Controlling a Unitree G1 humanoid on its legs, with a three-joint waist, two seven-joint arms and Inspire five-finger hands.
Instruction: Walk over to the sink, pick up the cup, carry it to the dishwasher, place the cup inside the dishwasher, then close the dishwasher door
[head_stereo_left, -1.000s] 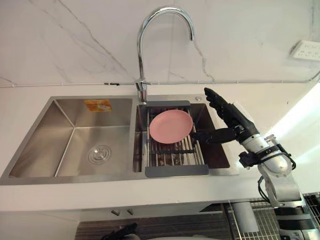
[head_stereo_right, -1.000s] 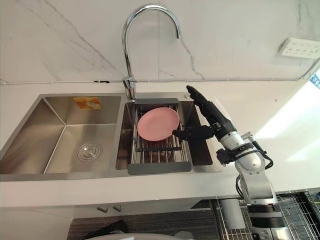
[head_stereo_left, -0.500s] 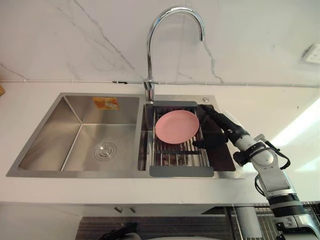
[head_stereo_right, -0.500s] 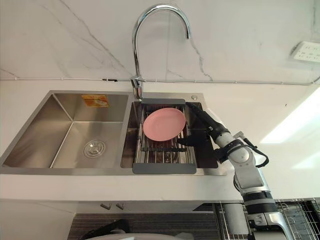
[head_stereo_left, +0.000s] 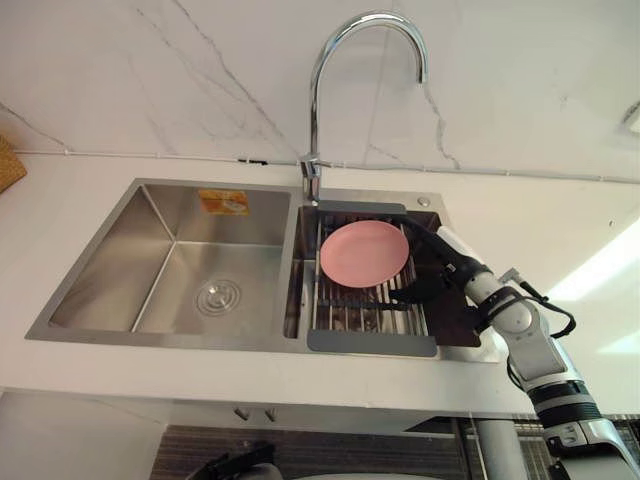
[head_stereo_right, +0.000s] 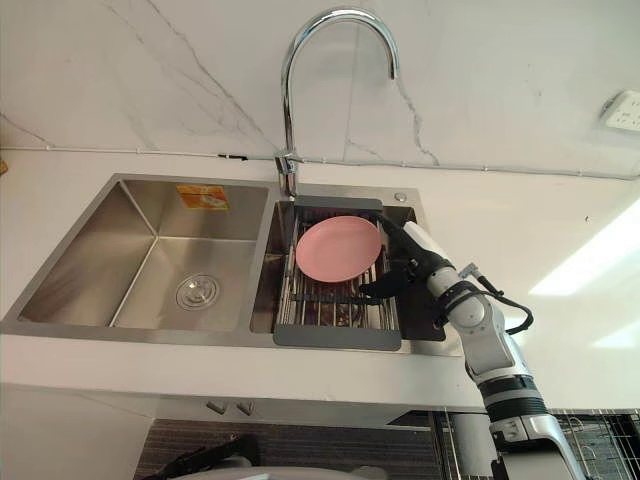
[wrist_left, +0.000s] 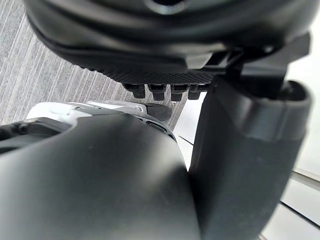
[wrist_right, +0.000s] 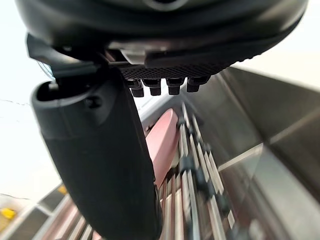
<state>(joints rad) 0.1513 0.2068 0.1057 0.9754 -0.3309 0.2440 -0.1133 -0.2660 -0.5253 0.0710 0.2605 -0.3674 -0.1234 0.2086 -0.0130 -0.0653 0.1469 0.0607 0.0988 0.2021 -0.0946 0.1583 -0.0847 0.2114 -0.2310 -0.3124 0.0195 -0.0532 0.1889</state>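
Pink plate lies face up on the slatted drying rack, just in front of the faucet and slightly to its right, in the right bowl of the stainless sink. Being round, it has no long axis. Whether it lies flat on the bars or leans on them is hard to tell.

From the right of the faucet the right hand reaches down into that bowl beside the plate. It is open, with its fingers stretched back toward the faucet side and its thumb spread toward the plate's near rim. I cannot tell whether it touches the plate. The wrist view shows the plate edge-on past the thumb. Whatever lies under the rack is dark and cannot be made out.

Left of the faucet, the other bowl shows a drain and a sticker on its back wall. A wall socket far to the faucet's right is cut off by the frame.

The left hand hangs open over grey flooring.
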